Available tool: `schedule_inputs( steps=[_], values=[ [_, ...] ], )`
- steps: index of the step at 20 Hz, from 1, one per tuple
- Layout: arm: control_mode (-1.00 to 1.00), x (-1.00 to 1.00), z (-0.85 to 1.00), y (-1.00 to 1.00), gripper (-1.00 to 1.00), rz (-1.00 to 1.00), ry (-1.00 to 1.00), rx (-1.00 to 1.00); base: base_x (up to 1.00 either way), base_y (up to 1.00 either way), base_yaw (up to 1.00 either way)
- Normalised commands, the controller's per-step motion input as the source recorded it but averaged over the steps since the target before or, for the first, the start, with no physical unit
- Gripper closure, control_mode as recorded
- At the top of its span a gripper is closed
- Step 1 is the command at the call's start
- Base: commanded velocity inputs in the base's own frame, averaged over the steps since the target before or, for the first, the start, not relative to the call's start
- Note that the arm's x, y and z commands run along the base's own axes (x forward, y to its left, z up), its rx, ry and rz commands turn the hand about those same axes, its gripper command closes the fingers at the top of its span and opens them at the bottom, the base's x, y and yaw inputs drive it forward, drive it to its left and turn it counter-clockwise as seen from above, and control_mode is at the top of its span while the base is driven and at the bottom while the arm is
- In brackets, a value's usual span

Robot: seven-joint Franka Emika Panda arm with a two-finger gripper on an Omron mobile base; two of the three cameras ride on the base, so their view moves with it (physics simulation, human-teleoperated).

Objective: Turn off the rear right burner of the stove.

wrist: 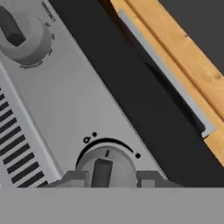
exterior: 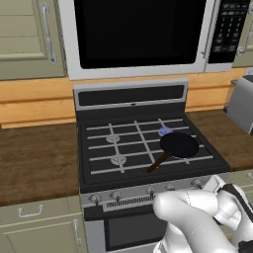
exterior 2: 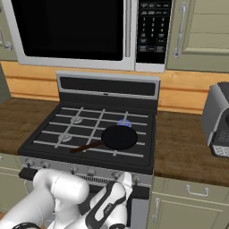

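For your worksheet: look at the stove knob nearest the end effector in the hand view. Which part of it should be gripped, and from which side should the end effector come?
Grip the raised bar across the knob, one fingertip on each flat side. Come straight at the silver front strip, head-on. The round body offers little purchase, while the bar gives flat faces for turning. The end effector is already shut on the knob this way.

Olive-green cabinets [exterior: 29,39], wooden counter [exterior: 37,160], orange backsplash [exterior 2: 192,94], microwave [exterior: 138,34] overhead

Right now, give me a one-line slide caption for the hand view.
Gripper shut on a stove knob, fingers flanking its ridge.
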Motion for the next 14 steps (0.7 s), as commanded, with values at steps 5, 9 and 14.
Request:
schedule_inputs(
  steps=[5,9,14],
  values=[
    [-1.00,0.00,0.10,-0.29,1.00,-0.16,0.11,0.56,0.00,0.00,0.00],
    [-1.00,0.00,0.11,-0.33,1.00,-0.16,0.11,0.62,0.00,0.00,0.00],
    [-1.00,0.02,0.21,-0.31,1.00,-0.16,0.11,0.67,0.00,0.00,0.00]
  ],
)
